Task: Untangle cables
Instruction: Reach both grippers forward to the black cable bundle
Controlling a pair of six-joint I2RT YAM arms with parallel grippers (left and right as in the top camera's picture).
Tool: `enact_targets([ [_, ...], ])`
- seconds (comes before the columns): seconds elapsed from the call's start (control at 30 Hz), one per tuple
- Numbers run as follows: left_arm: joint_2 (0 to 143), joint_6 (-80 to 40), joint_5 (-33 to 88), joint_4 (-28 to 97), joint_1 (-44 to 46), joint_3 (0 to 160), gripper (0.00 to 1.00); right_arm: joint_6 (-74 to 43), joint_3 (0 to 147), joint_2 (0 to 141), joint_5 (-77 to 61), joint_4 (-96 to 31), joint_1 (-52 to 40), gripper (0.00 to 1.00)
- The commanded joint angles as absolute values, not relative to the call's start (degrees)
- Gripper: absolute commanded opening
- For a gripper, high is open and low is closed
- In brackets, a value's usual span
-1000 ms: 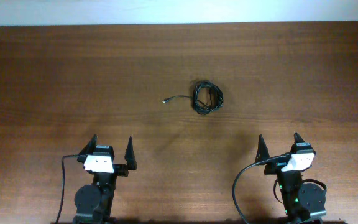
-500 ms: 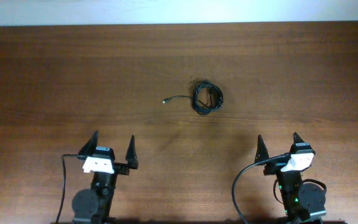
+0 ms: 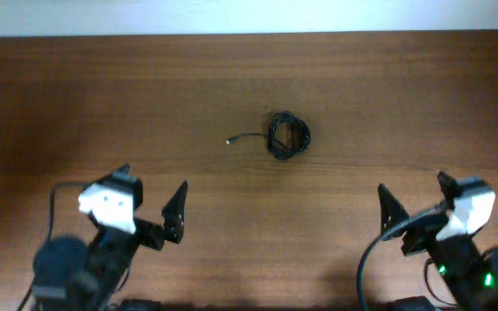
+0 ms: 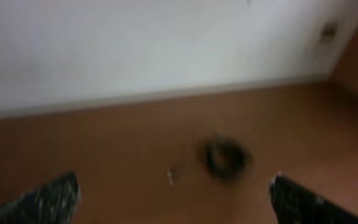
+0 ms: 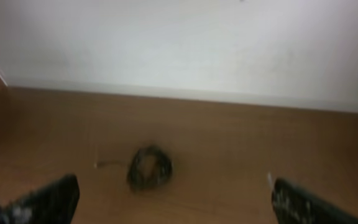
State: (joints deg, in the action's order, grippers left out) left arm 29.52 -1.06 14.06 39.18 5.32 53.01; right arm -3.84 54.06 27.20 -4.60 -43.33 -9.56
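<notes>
**Coiled cables lie mid-table, ahead of two wide-open grippers**

From overhead, the cables lie as one tight black coil on the wooden table, roughly at its middle. A single thin strand runs out of the coil's left side to a small plug end. How many cords make up the coil cannot be told. Nothing touches it.

The left gripper sits near the table's front edge, well apart from the coil. Its jaws are spread wide with nothing between them. The coil lies ahead of it and off to its right, and the plug end is the part nearest to it.

The right gripper is at the front right, likewise spread wide and empty. It too is well apart from the coil, which lies ahead of it and off to its left. Both arms look blurred in this view.

The left wrist view is blurred. Its two dark fingertips show at the lower corners. The coil is a dark smudge on the table beyond them, right of centre, with the plug end to its left.

The right wrist view is blurred as well. There the coil lies left of centre, beyond the fingers and nearer the left one. A white wall rises behind the table's far edge.
</notes>
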Motion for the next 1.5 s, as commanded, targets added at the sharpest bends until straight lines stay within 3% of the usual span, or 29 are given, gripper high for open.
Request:
enact_targets([
  [0.0,42.5,-0.6,19.2,47.4,5.1,64.1,0.99,-3.4,65.6,40.9,-9.1,-52.0,-9.7,0.98],
  [0.1,52.3,-0.6,25.6,52.2,5.1,68.0,0.99,-3.4,75.5,54.6,-15.4,-61.8,-9.7,0.98],
  [0.2,59.5,-0.6,32.8,52.1,5.1,68.0,0.99,-3.4,81.3,64.5,-30.3,-63.9,-9.7,0.98],
  [0.23,62.9,-0.6,34.3,52.1,5.1,68.0,0.64,-3.4,81.7,66.9,-33.1,-63.5,-9.7,0.99],
  [0.27,65.2,-0.6,34.8,52.1,5.1,68.0,0.11,-3.4,81.7,68.6,-33.8,-62.7,-9.7,0.66],
  [0.3,69.2,-0.8,35.4,52.1,5.4,68.0,0.00,-3.4,81.7,71.4,-33.9,-62.0,-9.7,0.04],
  [0.5,82.6,-6.5,27.7,49.6,11.0,68.0,0.00,-3.7,81.7,83.0,-32.3,-59.5,-9.7,0.05],
  [0.53,84.2,-7.7,26.4,48.3,12.3,68.0,0.00,-4.8,81.7,84.9,-32.3,-58.3,-9.7,0.24],
  [0.57,85.6,-9.0,25.6,46.6,13.5,68.0,0.00,-6.0,81.7,86.5,-32.3,-57.4,-9.6,0.34],
  [0.6,87.7,-10.1,25.0,43.5,15.4,68.0,0.07,-7.6,81.7,89.5,-32.3,-55.1,-9.6,0.41],
  [0.63,89.6,-10.8,24.9,40.1,17.2,68.0,0.22,-7.6,81.7,92.8,-32.3,-52.2,-9.6,0.53],
  [0.7,93.1,-10.9,24.1,34.0,20.3,68.0,0.40,-8.0,81.7,97.3,-31.0,-48.8,-9.6,0.57],
  [0.83,101.7,-11.4,23.4,22.8,24.8,68.0,0.40,-10.0,81.7,105.3,-23.3,-45.5,-8.4,0.65],
  [0.97,108.7,-20.0,11.5,12.7,26.1,68.0,0.40,-13.0,81.6,109.1,-23.8,-45.2,-4.3,0.69],
  [1.07,113.9,-20.3,10.9,3.9,26.5,68.0,0.44,-12.7,81.6,109.5,-23.9,-46.7,-3.4,0.78],
  [1.17,118.3,-20.3,10.7,2.0,27.1,68.0,0.38,-12.7,81.6,109.5,-23.9,-48.0,-3.4,0.79],
  [1.23,119.4,-20.3,10.7,2.7,27.8,68.0,0.26,-12.7,81.6,109.5,-23.9,-48.9,-3.4,0.80],
  [1.27,119.4,-19.4,11.2,3.6,28.1,68.0,0.00,-12.7,81.6,109.5,-23.9,-49.7,-3.4,0.80],
  [1.37,119.2,-8.4,21.9,8.8,28.2,68.0,0.00,-11.9,81.6,109.5,-23.7,-53.9,-3.4,0.80],
  [1.47,118.0,-3.0,23.1,17.0,28.2,68.4,0.00,-6.0,81.6,109.5,-23.7,-59.8,-3.4,0.74],
])
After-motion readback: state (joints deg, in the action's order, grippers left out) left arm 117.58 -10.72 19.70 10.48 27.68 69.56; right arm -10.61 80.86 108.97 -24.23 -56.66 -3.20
